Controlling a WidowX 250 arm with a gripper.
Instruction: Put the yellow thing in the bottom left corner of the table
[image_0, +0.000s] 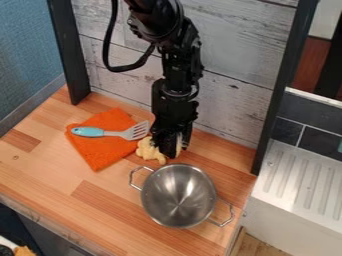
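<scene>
Where end effector (171, 151) hangs, yellow thing (151, 151) at btm, mostly view-L.

shiny metal pot (178, 196), matt orange cloth (101, 145), smooth wood table (53, 172)

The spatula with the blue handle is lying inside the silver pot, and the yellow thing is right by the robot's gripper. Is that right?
Not quite: the spatula isn't inside the silver pot. The camera view shows it lying on the orange cloth. The yellow thing is right by the gripper, just as you said.
</scene>
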